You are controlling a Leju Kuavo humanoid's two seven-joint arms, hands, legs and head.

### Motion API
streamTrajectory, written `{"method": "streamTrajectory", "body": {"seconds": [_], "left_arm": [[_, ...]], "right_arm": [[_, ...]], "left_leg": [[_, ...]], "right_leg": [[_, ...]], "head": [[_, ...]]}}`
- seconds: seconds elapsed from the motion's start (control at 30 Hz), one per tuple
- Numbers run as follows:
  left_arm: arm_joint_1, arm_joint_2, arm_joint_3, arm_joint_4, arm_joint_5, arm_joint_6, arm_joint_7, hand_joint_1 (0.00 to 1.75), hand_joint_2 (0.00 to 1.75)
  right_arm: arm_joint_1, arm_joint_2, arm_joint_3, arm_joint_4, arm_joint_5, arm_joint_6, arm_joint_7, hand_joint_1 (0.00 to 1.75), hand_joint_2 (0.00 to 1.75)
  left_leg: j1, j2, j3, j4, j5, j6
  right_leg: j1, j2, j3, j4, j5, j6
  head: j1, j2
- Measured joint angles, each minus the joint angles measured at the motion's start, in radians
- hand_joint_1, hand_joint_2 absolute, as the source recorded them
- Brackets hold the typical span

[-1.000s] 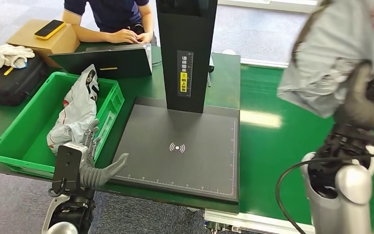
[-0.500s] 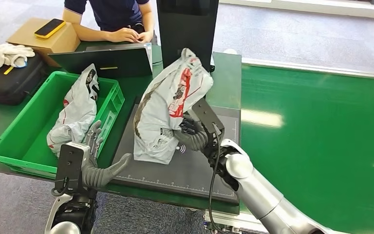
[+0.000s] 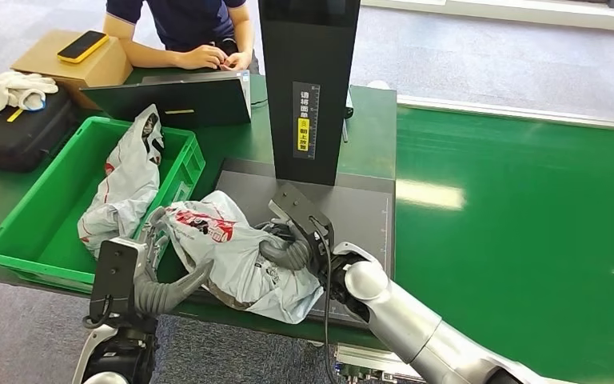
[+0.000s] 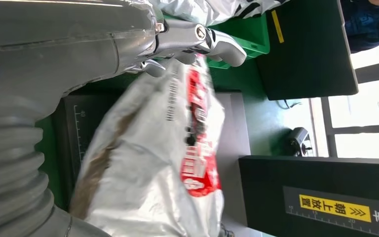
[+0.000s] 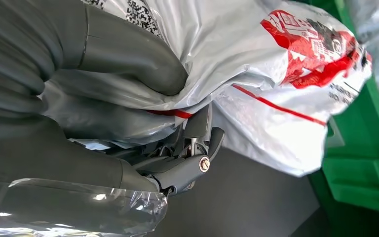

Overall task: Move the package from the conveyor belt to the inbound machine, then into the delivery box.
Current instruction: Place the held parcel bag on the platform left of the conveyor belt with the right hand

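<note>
— Now then, where?
— Lying crumpled on the near left corner of the flat black scanning platform: grey plastic mailer package with red print, left end overhanging toward the green plastic crate.
— Held?
— Gripped by the right hand, thumb and fingers bunched into the plastic near the middle of the bag.
— And the left hand?
— Left hand just beside the package at the platform's near left edge, fingers spread apart, holding nothing; whether touching the bag, cannot tell.
— Around it?
— Tall black scanner column with a yellow label rising from the platform's far edge. Second grey mailer bag inside the crate. Broad green conveyor belt along the platform's right side. Person in a dark blue shirt at the far edge of the green table, hands at a black laptop.
</note>
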Motion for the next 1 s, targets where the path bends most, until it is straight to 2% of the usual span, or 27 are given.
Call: {"method": "streamTrajectory", "body": {"seconds": [0.2,0.5,0.7,0.83,1.0], "left_arm": [[0.012,0.001,0.000,-0.010,-0.003,0.018,0.004,0.00,1.75],[0.018,0.007,-0.002,-0.010,-0.001,0.029,0.005,0.00,1.75],[0.023,0.015,-0.006,-0.010,0.009,0.043,-0.001,0.00,1.75],[0.029,0.022,-0.010,-0.010,0.013,0.050,-0.006,0.00,1.75],[0.030,0.031,-0.019,-0.010,0.021,0.051,-0.010,0.00,1.75]], "right_arm": [[0.000,-0.003,0.001,0.003,-0.015,-0.071,-0.031,1.75,1.75],[0.002,-0.023,0.000,-0.010,-0.017,-0.093,-0.048,1.75,1.75],[0.020,-0.100,-0.013,-0.076,-0.019,-0.101,-0.057,1.75,1.75],[0.064,-0.170,-0.027,-0.127,-0.020,-0.089,-0.055,0.04,1.75],[0.111,-0.218,-0.033,-0.177,-0.020,-0.073,-0.050,0.00,1.75]], "left_leg": [[0.000,0.000,0.000,0.000,0.000,0.000],[0.000,0.000,0.000,0.000,0.000,0.000],[0.000,0.000,0.000,0.000,0.000,0.000],[0.000,0.000,0.000,0.000,0.000,0.000],[0.000,0.000,0.000,0.000,0.000,0.000]], "right_leg": [[0.000,0.000,0.000,0.000,0.000,0.000],[0.000,0.000,0.000,0.000,0.000,0.000],[0.000,0.000,0.000,-0.001,0.000,0.000],[0.000,0.000,0.000,-0.001,0.000,0.000],[0.000,0.000,0.000,-0.001,0.000,0.000]], "head": [[0.000,0.000],[0.000,0.000],[0.000,0.000],[0.000,0.000],[0.000,0.000]]}}
